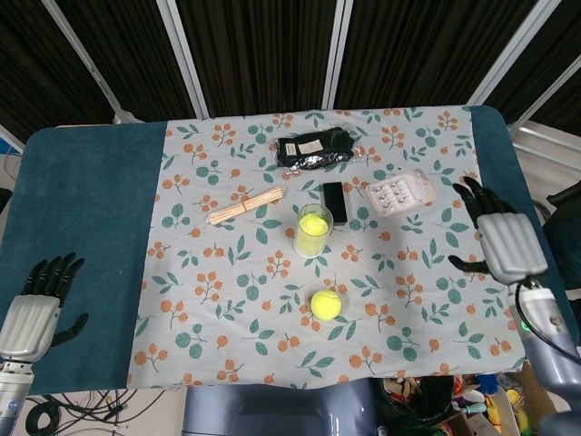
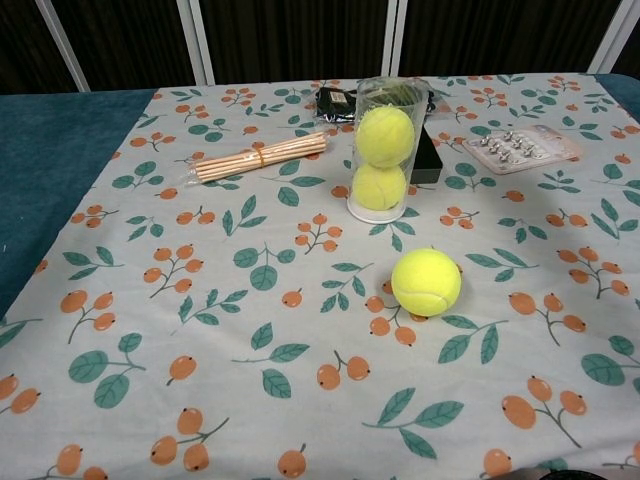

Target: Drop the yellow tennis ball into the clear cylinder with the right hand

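The clear cylinder (image 1: 312, 231) (image 2: 385, 150) stands upright mid-table with two yellow tennis balls stacked inside. A third yellow tennis ball (image 1: 326, 303) (image 2: 426, 282) lies loose on the floral cloth in front of it. My right hand (image 1: 500, 239) hangs open over the table's right edge, far from the cylinder, holding nothing. My left hand (image 1: 38, 307) rests open at the near left corner over the teal cloth. Neither hand shows in the chest view.
A bundle of wooden sticks (image 1: 245, 207) (image 2: 260, 157) lies left of the cylinder. A black box (image 1: 334, 202) sits just behind it, a black packet (image 1: 315, 148) further back, and a clear blister tray (image 1: 400, 192) (image 2: 519, 146) to the right.
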{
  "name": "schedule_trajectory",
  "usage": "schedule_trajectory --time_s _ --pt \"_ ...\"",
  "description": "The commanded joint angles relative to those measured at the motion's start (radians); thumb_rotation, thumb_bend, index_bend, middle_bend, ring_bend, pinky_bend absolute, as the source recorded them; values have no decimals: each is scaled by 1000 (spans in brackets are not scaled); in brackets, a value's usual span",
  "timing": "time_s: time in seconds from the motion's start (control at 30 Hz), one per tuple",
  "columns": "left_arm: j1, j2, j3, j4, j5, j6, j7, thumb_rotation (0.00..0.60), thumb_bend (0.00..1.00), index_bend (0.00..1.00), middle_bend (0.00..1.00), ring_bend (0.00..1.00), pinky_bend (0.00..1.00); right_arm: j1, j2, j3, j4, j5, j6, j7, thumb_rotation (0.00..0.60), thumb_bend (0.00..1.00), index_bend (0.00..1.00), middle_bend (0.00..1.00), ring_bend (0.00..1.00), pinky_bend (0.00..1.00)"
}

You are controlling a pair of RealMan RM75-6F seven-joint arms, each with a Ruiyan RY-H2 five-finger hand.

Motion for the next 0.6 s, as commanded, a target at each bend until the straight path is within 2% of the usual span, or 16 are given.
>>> schedule_trajectory --time_s 0.03,0.23,0.37,0.6 --pt "2 -1 -2 0 2 6 -4 600 290 28 16 0 30 -236 -170 -156 196 -256 227 96 600 72 25 0 90 242" --pt "6 -2 3 1 26 24 -18 600 291 28 16 0 29 -348 -369 -185 454 -312 318 147 600 70 26 0 90 219" --pt "11 0 23 -5 60 31 -25 600 290 27 16 0 29 -381 -472 -178 616 -307 314 180 600 70 26 0 90 219" --pt "14 -5 41 -2 93 35 -14 600 290 27 17 0 29 -386 -518 -144 709 -319 311 186 600 70 26 0 90 219"
